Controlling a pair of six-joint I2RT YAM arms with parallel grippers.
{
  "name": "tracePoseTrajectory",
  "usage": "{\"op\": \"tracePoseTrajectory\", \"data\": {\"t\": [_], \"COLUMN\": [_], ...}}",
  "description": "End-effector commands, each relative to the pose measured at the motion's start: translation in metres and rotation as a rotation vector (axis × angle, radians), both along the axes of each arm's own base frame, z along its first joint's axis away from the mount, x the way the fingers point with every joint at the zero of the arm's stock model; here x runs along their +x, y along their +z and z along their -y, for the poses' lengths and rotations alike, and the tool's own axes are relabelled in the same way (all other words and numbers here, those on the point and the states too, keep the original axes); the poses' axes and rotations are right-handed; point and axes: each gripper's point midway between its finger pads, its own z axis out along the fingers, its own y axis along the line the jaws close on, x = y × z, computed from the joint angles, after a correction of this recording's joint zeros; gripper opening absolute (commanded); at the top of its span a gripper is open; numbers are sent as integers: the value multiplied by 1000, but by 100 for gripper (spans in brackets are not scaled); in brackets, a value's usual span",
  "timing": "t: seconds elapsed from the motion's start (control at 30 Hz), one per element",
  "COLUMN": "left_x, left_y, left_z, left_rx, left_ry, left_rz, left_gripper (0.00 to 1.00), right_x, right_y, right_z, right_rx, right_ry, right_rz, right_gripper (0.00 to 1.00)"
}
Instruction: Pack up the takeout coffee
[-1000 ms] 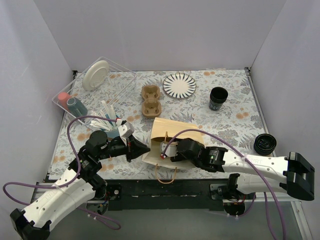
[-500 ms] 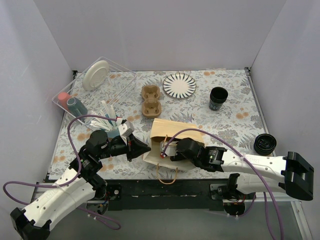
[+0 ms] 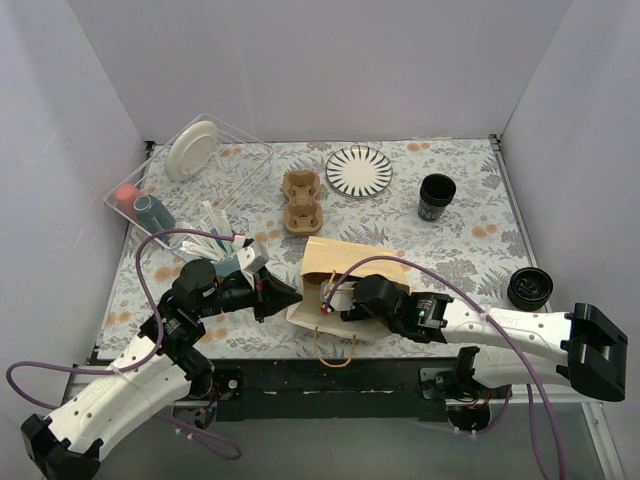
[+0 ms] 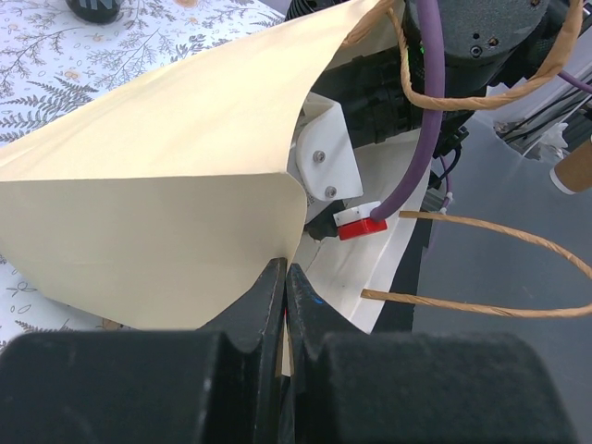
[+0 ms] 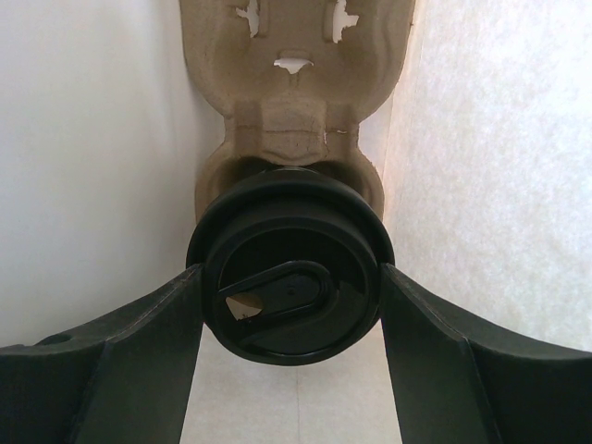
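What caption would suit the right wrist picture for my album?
Inside the paper bag, the right tool grips a black-lidded cup in a cardboard carrier.

Soft, even overhead light fills the top view, shadows faint. In the left wrist view the left gripper's black fingers blur up close. Inside the cream paper bag, walls wash out pale

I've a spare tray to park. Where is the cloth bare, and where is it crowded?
Bare: the stretch between dark cup, bag and the black round item at the right edge; also the far right corner behind that cup. Crowded: near left, where bin, sachets and left arm meet.
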Motion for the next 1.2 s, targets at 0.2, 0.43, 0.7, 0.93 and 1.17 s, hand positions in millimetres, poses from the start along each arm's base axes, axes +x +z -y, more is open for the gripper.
{"op": "tracePoseTrajectory", "data": {"t": [0.2,0.43,0.7,0.93,1.17], "left_x": [-7,-3,0,0,1], "left_y": [21,22,24,26,27], "left_z": [3,5,8,8,9], "left_rx": [-49,-43,-37,-38,-26], "left_ry": [-44,-40,-46,-43,-47], "left_rz": [30,36,41,38,41], "left_gripper": [0,0,0,0,0], "right_x": [-3,-4,-5,-10,-14], "right_y": [-19,3,19,34,45], "right_z": [17,16,10,0,-12], "right_rx": [-43,-17,8,56,86], "right_ry": [-61,-58,-31,22,67], "right_rz": [-67,-60,-59,-75,-96], "right_gripper": [64,78,96,98,99]}}
